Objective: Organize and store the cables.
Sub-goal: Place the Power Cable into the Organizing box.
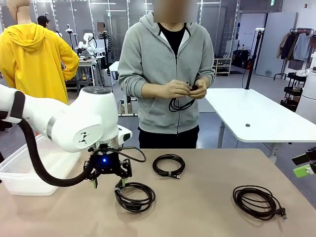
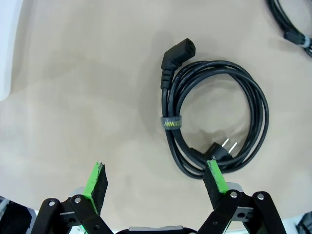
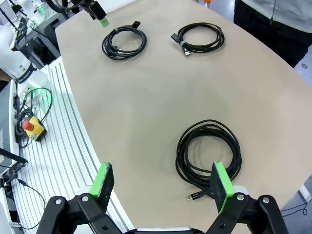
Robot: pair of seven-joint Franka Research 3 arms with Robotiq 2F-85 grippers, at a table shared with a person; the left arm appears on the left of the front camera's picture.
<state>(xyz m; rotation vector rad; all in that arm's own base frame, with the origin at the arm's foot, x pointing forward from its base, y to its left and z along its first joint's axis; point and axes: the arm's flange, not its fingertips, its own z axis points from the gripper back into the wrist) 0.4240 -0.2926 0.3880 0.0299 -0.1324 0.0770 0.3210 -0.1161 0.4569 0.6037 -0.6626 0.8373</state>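
Over the near-left table (image 1: pixel 207 217), the left gripper (image 1: pixel 107 185) hangs spread and empty above one cable (image 1: pixel 135 196), while the right gripper (image 3: pixel 161 170), likewise released, hovers to the right of the rightmost cable (image 3: pixel 208 153).

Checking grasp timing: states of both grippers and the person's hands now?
Left gripper: open, empty, above a coiled cable.
Right gripper: open, empty.
Person's hands: holding a black cord.

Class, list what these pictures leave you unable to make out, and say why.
- Front view: what the plastic bin holds; the left arm hides it.
- Front view: plug ends of the person's cable; the hands cover them.
- Left wrist view: print on the strap of the power cable; too small.
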